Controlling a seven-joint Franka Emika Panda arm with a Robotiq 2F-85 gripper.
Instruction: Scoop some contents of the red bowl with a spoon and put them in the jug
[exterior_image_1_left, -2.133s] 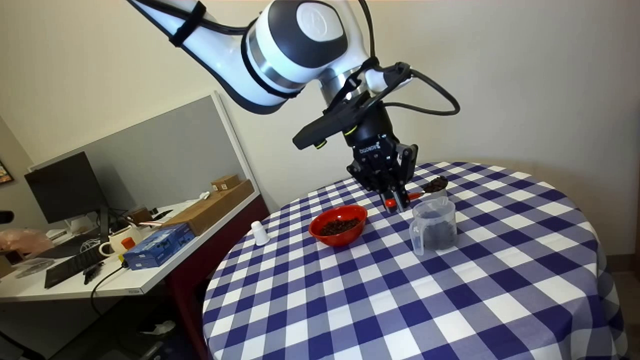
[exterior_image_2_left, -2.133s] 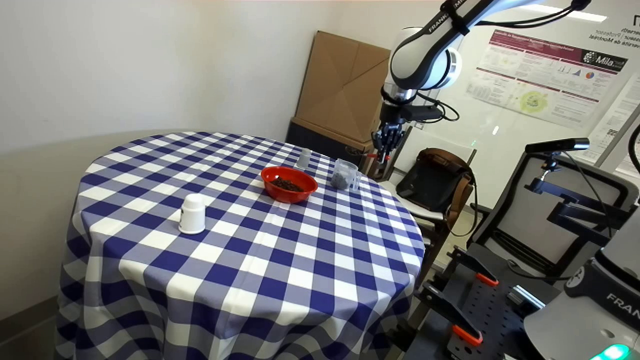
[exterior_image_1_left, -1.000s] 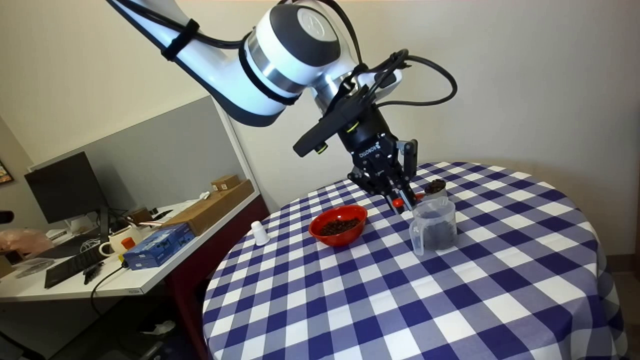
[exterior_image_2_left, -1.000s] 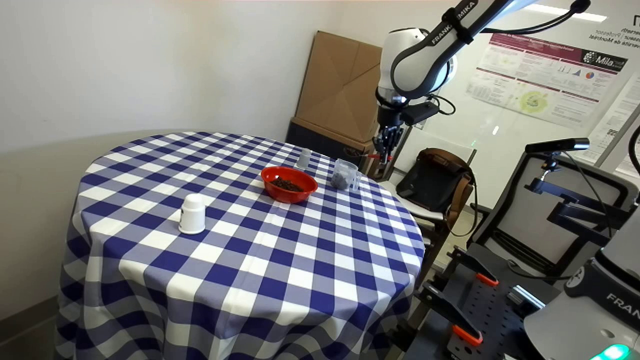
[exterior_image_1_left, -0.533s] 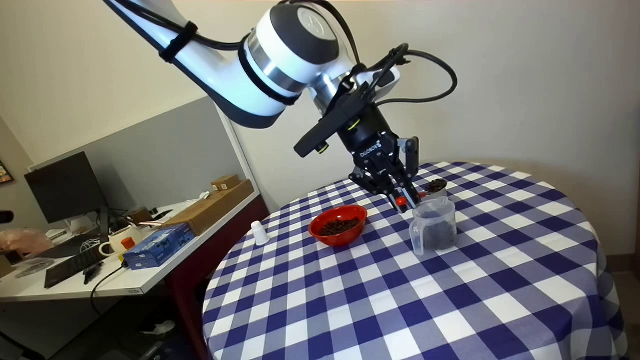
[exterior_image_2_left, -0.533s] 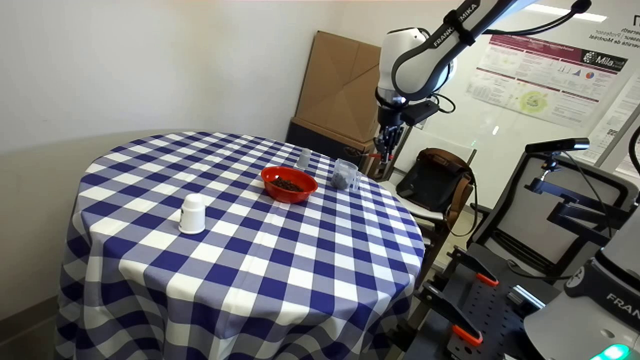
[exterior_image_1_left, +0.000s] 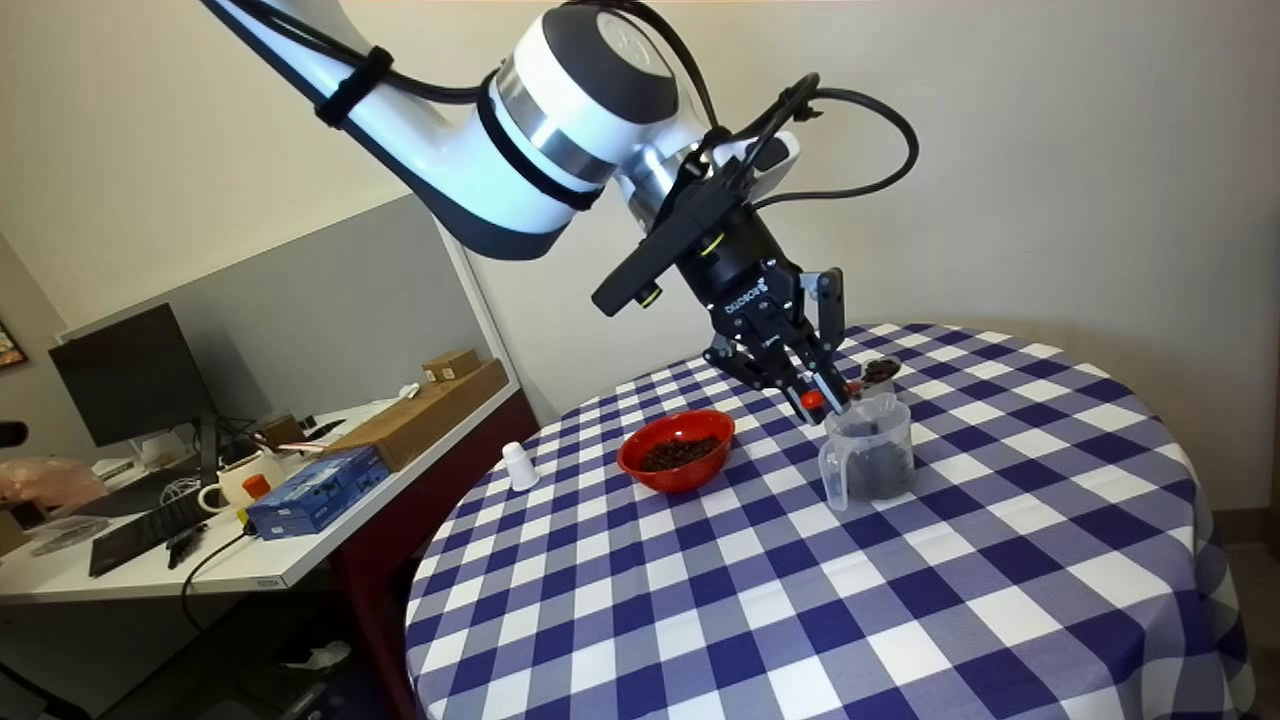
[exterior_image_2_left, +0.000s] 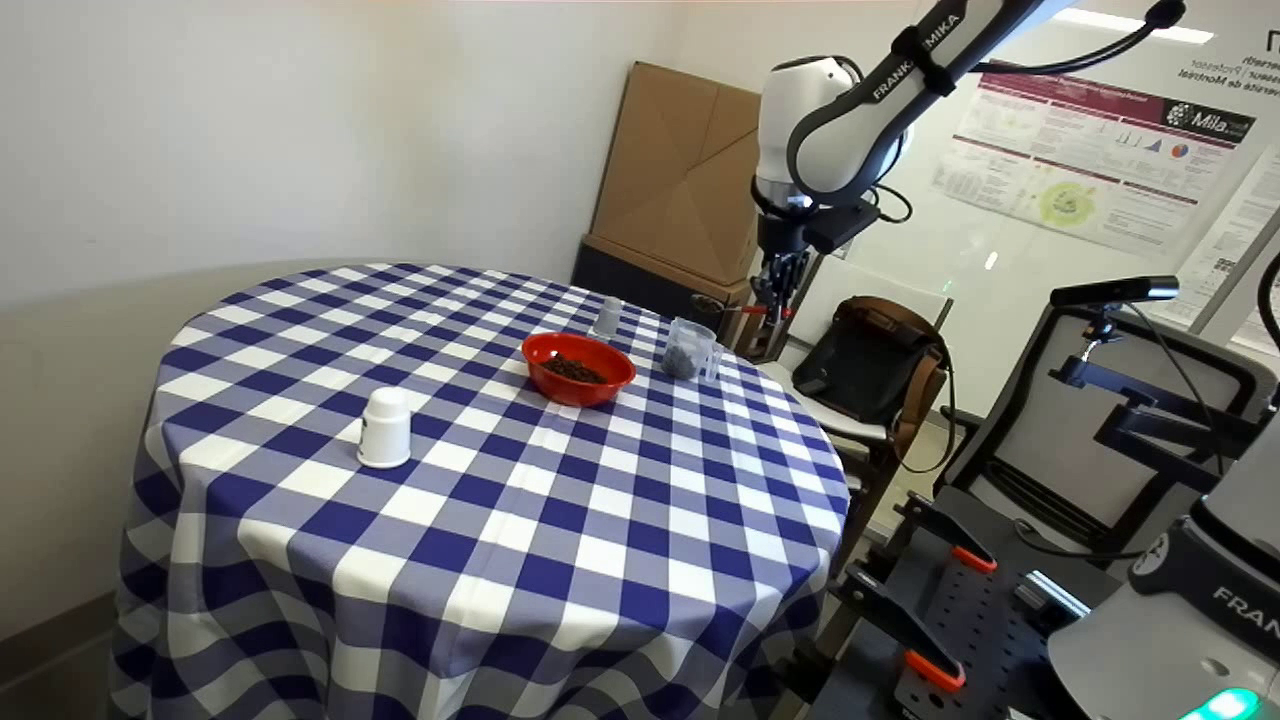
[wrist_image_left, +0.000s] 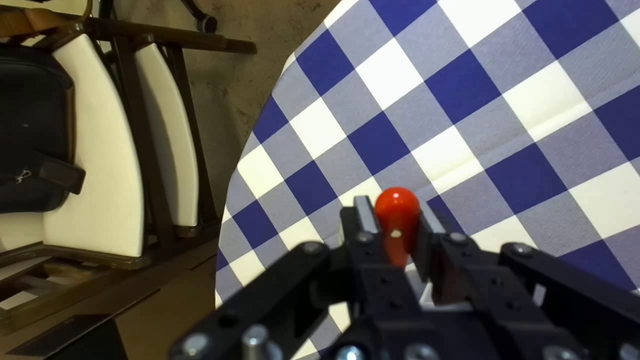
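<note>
Wrist view: we see the gripper (wrist_image_left: 397, 220) closed on the red handle of the spoon (wrist_image_left: 397, 200), whose rounded end stands out from the grip.
Spoon load: in both exterior views the head of the spoon carries a heap of dark pieces (exterior_image_1_left: 880, 371) and appears above the rim of the jug (exterior_image_1_left: 872, 458); whether it is exactly over the mouth, we cannot tell.
Pouring step: we judge that the scooping is done and the tipping should be next. It would be good to centre the head over the mouth, lower it a little, then turn the wrist slowly, because loose pieces may jump over the rim.
Spoon handle: it looks smooth and rounded, so we think a quick turn could make it slip.
Jug wall: clear, stiff-looking, with spout and handle; the jug stands upright on the table (exterior_image_1_left: 760, 610).
Red bowl (exterior_image_1_left: 690, 482): shallow, glossy and round, near the jug but not touching it, with rough dark pieces inside.
Cloth (exterior_image_2_left: 410, 620): soft, checked blue and white, hanging in folds.
</note>
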